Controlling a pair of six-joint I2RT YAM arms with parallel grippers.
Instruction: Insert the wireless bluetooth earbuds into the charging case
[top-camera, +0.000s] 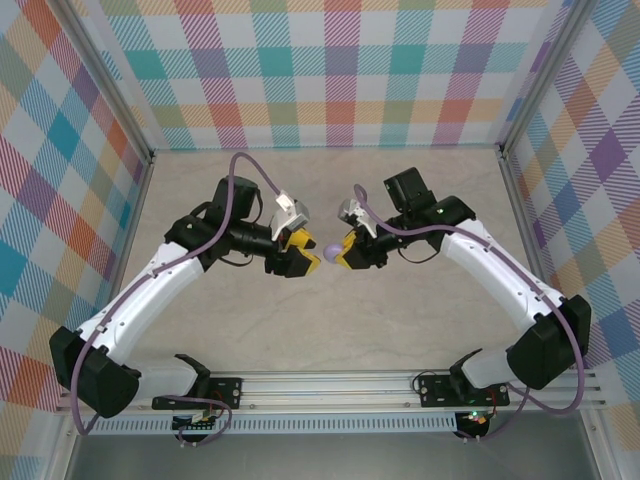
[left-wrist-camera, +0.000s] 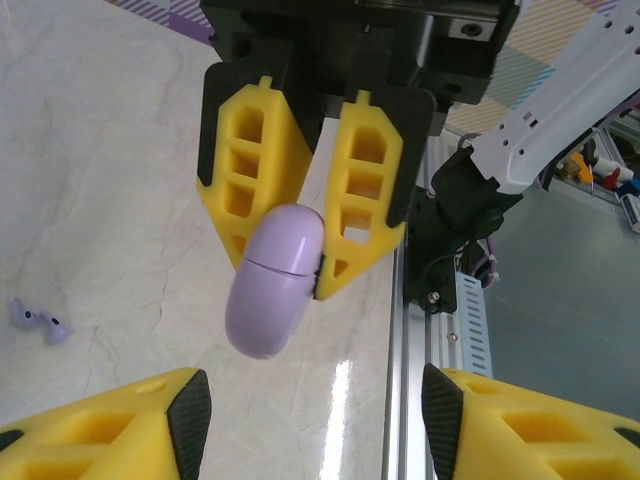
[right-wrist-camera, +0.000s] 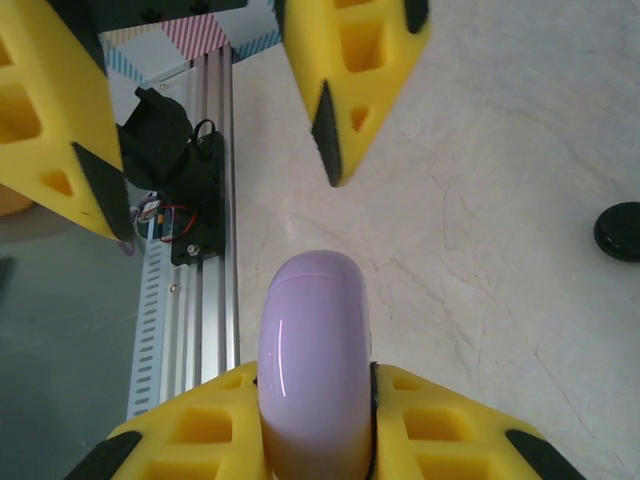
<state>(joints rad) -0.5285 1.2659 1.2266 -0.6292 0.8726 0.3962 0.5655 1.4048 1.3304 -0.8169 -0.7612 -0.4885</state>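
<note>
The charging case (top-camera: 331, 253) is a lavender pebble with its lid seam closed, held above the tabletop. My right gripper (top-camera: 346, 250) is shut on it; in the right wrist view the case (right-wrist-camera: 314, 350) stands up between my yellow fingers (right-wrist-camera: 440, 420). My left gripper (top-camera: 298, 258) faces it from the left, open, a short gap from the case's free end. In the left wrist view the case (left-wrist-camera: 272, 285) pokes out of the right gripper's fingers, above my own spread left gripper (left-wrist-camera: 310, 420). Two lavender earbuds (left-wrist-camera: 40, 322) lie together on the table.
A black round object (right-wrist-camera: 620, 232) lies on the marble tabletop at the edge of the right wrist view. The aluminium rail (top-camera: 330, 385) with both arm bases runs along the near edge. Checkered walls (top-camera: 330, 70) close in the back and sides.
</note>
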